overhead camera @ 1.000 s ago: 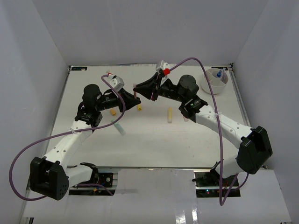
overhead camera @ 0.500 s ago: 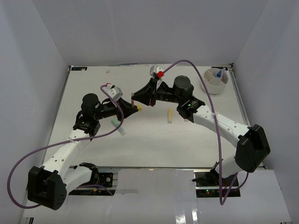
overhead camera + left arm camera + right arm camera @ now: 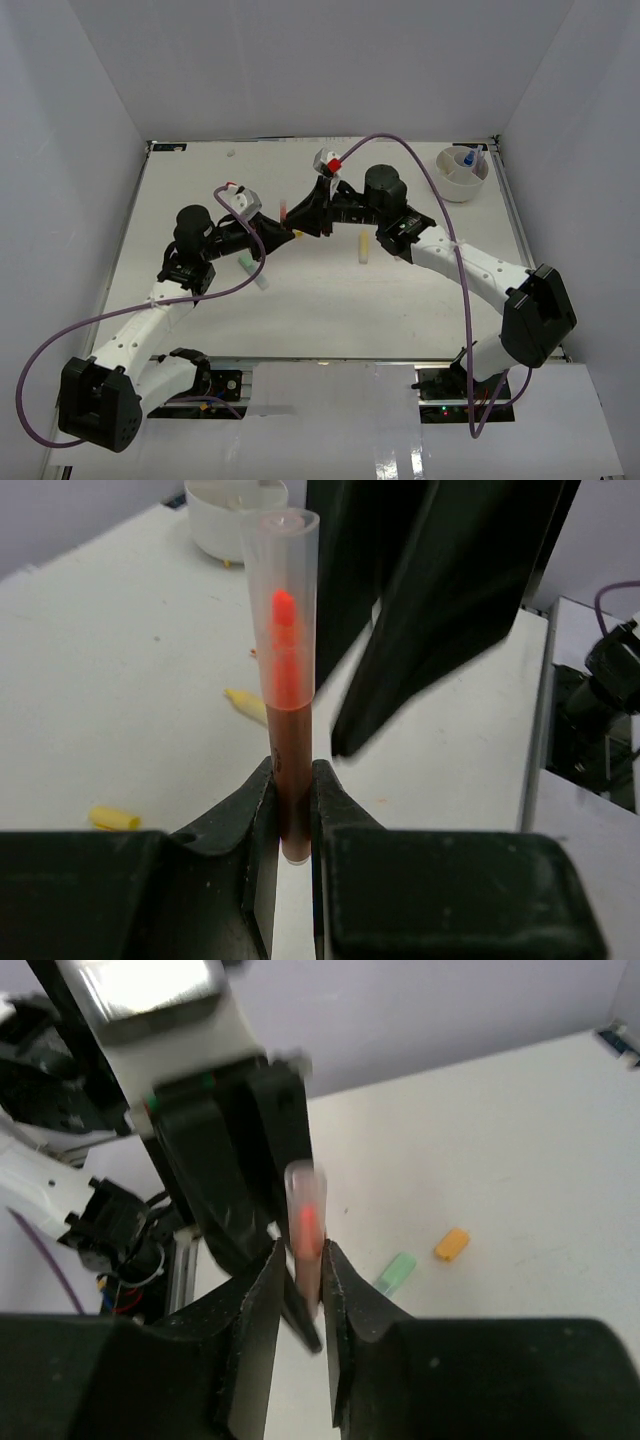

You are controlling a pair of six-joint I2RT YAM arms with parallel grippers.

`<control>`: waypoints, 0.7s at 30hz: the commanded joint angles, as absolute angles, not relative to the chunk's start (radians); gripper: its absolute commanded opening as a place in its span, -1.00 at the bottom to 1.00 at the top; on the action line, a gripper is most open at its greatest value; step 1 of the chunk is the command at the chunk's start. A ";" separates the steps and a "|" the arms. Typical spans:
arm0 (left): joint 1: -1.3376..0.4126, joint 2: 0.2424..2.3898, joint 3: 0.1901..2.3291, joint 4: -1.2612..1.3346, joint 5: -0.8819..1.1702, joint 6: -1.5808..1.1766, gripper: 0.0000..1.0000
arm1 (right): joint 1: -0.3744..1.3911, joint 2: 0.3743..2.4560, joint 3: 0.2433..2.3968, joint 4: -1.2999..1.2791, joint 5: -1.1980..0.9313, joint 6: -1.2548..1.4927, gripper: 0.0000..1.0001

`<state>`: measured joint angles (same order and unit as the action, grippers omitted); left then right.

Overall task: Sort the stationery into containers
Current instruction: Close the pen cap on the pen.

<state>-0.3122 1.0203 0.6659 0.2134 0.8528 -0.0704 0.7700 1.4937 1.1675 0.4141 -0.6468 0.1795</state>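
Both arms drew together; clear-capped red-tipped pen (image 3: pixel 287 680) upright in left claw (image 3: pixel 292 825)

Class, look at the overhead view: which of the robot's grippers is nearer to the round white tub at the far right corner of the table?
Right. The right gripper is mid-table, well left of the white tub; the left gripper meets it there, slightly farther left, its arm reaching from the opposite side.

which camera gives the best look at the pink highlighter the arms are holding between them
The left wrist view: the highlighter stands upright and sharp there, clear cap over a bright tip, its lower end clamped in the left jaws. The right wrist view shows it blurred between the right jaws. The top view shows only a pink sliver between the arms.
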 commanded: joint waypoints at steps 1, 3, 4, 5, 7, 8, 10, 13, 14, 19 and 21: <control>-0.308 0.966 0.722 0.419 0.816 -0.067 -0.92 | 0.793 1.540 1.108 0.170 -0.718 0.181 -0.41; -0.308 0.968 0.721 0.420 0.816 -0.074 -0.93 | 0.795 1.534 1.108 0.173 -0.710 0.179 -0.28; -0.308 0.969 0.721 0.423 0.815 -0.077 -0.92 | 0.793 1.532 1.108 0.175 -0.709 0.178 -0.26; -0.308 0.969 0.721 0.425 0.815 -0.080 -0.92 | 0.793 1.531 1.109 0.175 -0.704 0.178 -0.20; -0.308 0.969 0.721 0.423 0.815 -0.081 -0.93 | 0.793 1.523 1.104 0.175 -0.700 0.173 -0.14; -0.308 0.968 0.721 0.423 0.813 -0.081 -0.93 | 0.795 1.520 1.103 0.175 -0.698 0.172 -0.08; -0.308 0.968 0.721 0.422 0.811 -0.083 -0.93 | 0.795 1.506 1.094 0.175 -0.686 0.166 0.01; -0.308 0.969 0.721 0.420 0.805 -0.083 -0.94 | 0.787 1.482 1.088 0.170 -0.672 0.158 0.09; -0.308 0.971 0.721 0.419 0.802 -0.081 -0.93 | 0.784 1.468 1.088 0.167 -0.666 0.155 0.14; -0.308 0.974 0.724 0.413 0.799 -0.086 -0.94 | 0.752 1.421 1.095 0.157 -0.657 0.146 0.41; -0.308 0.977 0.724 0.410 0.796 -0.087 -0.94 | 0.749 1.399 1.112 0.138 -0.634 0.126 0.46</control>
<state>-0.3096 0.9997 0.6895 0.3668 0.8032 -0.0864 0.7589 1.4521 1.0954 0.1829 -0.6567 0.1493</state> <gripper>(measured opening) 0.230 0.721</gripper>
